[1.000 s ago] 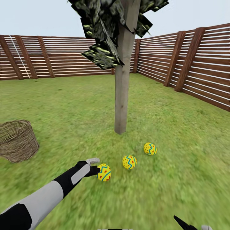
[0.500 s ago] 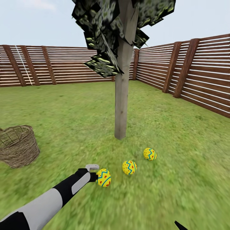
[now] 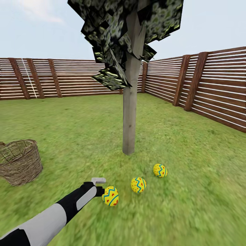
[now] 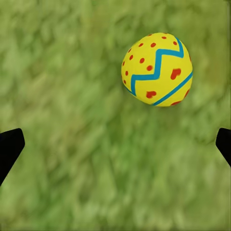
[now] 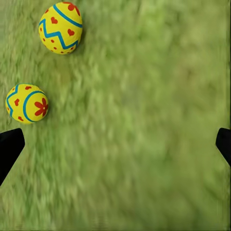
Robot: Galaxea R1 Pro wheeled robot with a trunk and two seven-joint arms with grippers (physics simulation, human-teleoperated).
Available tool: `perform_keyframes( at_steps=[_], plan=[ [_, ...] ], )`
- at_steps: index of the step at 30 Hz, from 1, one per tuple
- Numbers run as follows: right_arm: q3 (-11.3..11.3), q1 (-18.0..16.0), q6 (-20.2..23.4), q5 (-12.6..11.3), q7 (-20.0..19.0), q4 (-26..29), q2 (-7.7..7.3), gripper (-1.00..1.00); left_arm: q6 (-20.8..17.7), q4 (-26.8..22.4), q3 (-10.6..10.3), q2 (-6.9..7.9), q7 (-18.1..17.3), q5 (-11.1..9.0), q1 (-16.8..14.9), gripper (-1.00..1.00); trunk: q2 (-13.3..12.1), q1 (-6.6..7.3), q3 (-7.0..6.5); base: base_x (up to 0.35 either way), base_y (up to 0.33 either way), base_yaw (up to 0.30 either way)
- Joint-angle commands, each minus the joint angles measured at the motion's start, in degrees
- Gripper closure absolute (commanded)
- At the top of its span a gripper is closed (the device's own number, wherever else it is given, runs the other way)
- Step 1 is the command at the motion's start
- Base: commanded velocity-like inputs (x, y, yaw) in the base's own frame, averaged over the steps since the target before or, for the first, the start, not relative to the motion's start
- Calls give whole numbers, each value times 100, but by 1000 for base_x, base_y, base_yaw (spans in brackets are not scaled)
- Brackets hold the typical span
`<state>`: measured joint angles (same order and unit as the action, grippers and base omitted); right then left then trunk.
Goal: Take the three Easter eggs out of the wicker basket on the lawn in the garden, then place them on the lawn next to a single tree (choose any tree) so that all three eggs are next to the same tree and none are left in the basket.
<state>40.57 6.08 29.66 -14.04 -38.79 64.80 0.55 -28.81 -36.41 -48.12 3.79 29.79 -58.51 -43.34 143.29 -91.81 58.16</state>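
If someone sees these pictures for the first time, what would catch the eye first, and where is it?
Three yellow eggs with blue zigzags and red dots lie in a row on the lawn in front of the pale tree at mid-picture. The left gripper sits right beside the nearest egg, its jaws wide open in the wrist view. The basket stands apart at the left edge.

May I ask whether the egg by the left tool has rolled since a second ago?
No. The egg keeps its offset from the tree trunk; the camera tilted.
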Motion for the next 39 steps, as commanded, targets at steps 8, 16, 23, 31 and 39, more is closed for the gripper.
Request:
perform_keyframes(
  at_steps=[8, 16, 23, 31, 39],
  plan=[
    [7, -1, -60, -34, 167, -133, 3, -100, 21, -9, -43, 8, 53, -40, 8, -100, -121, 77, -161, 0, 0, 0],
    [5, -1, -73, -29, 253, -165, -8, -100, 251, 316, -82, -28, 44, -22, 14, -100, -442, 253, -305, 0, 0, 0],
    [4, -1, -75, -29, 292, -177, -8, -100, 359, 433, -172, -35, 36, -20, 13, -100, -723, 407, -430, 0, 0, 0],
    [12, -1, -78, -29, 317, -367, -50, -100, 367, 442, -180, -37, 36, -20, 15, -100, -1044, 583, -574, 0, 0, 0],
    [4, -1, -83, -37, 320, -411, -89, -100, 375, 449, -181, -44, 36, -20, 17, -100, -1365, 758, -718, 0, 0, 0]
  ],
)
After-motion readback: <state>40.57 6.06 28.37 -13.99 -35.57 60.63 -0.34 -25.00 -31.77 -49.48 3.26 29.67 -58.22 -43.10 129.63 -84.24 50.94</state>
